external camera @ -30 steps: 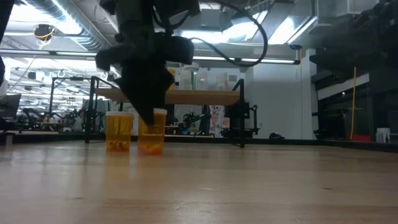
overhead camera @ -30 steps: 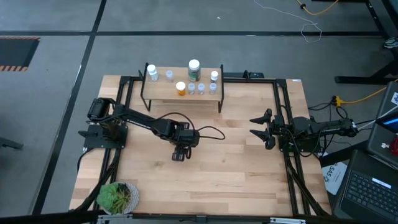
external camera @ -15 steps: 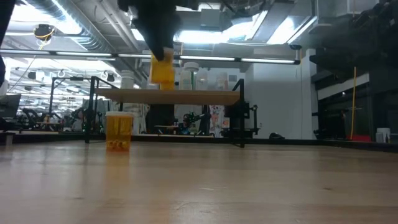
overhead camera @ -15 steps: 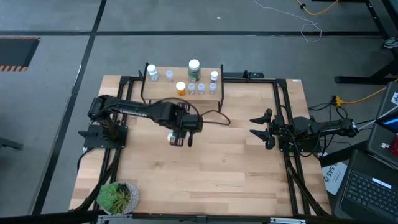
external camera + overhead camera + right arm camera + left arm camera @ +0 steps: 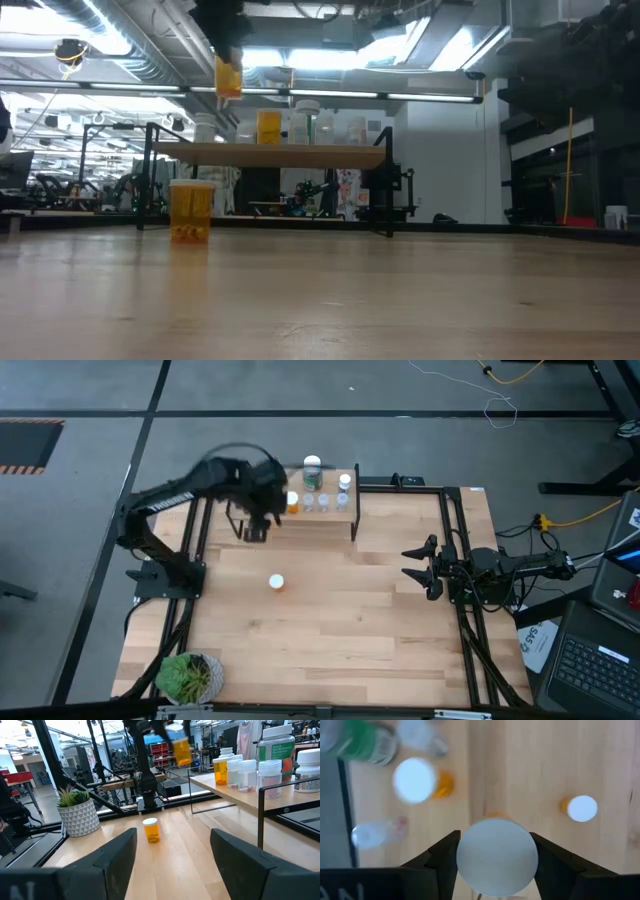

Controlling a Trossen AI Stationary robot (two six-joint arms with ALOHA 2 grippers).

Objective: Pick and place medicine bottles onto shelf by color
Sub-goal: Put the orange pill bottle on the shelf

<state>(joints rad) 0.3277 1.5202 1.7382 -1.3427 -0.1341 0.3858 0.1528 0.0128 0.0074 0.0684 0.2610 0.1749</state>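
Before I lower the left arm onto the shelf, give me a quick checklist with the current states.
1. Grip: left gripper holds an orange bottle between its fingers: ok.
2. Height: the held bottle hangs above the shelf board: ok.
3. Colour match: one orange bottle already stands on the shelf, near the carried one: ok.
4. Free landing spot beside it: cannot tell, the arm covers that end from above.
5. Remaining work: another orange bottle stands on the table: not ok yet.
6. Right gripper open, parked at the table's right side, away from the shelf: ok.

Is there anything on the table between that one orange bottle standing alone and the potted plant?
No. In the high view, only bare wood lies between the orange bottle and the plant.
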